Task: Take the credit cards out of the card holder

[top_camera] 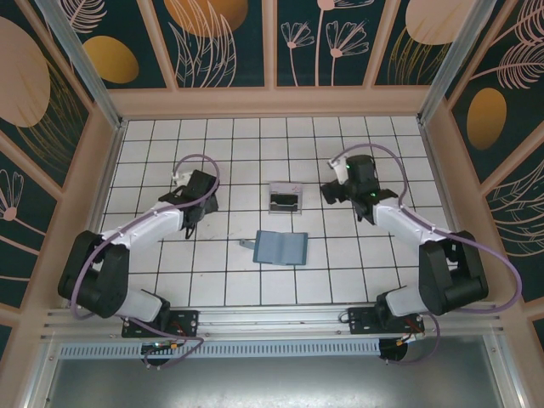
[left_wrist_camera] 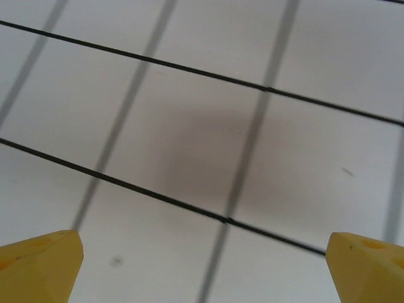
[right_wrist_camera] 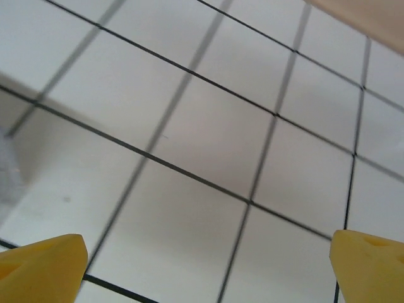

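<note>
Left gripper (left_wrist_camera: 202, 268) and right gripper (right_wrist_camera: 208, 268): jaws wide apart, holding nothing; card holder (top_camera: 282, 248) lies open mid-table, long axis 9-to-3 o'clock, at 4 o'clock from the left jaws, 8 o'clock from the right; neither arm evidently nearer.

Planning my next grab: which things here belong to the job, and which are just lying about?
Job:
- card holder
- grey tab at its left edge, maybe a card

Lying about:
- clear box, something dark inside
</note>
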